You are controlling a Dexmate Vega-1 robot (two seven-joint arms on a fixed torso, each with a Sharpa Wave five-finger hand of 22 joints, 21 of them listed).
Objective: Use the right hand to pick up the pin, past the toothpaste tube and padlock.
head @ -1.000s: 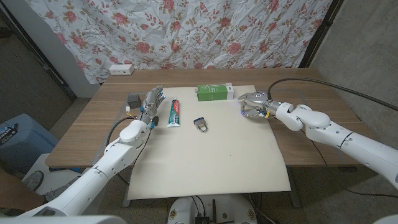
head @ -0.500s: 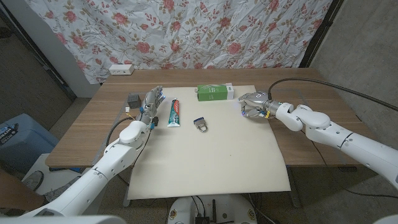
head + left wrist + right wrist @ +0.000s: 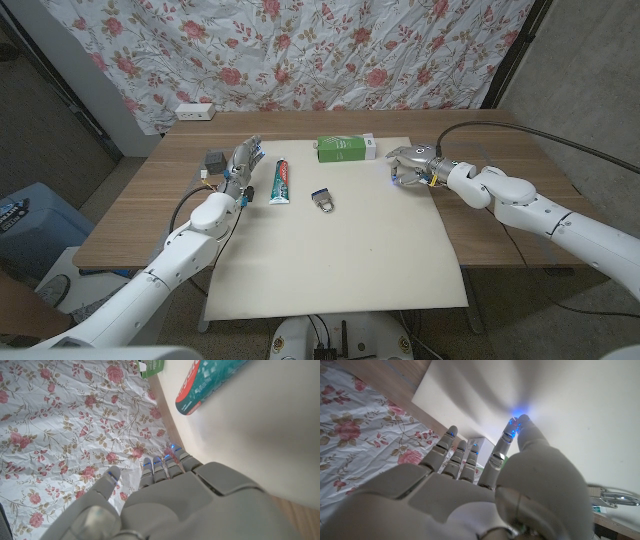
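Green box (image 3: 343,149) at white mat's (image 3: 340,260) far edge; white power strip (image 3: 194,111), small grey block (image 3: 214,158) on wooden table (image 3: 140,200).

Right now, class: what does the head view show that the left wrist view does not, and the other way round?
Head view adds: the padlock, the right hand with its fingertips near the white mat's far right edge, and a power strip. Left wrist view adds: a close look at the fingers of the left hand. Both: that left hand, the toothpaste tube, the green box, the mat and the floral cloth.

Floral curtain (image 3: 300,50) behind wooden table (image 3: 140,200); perhaps grey walls.
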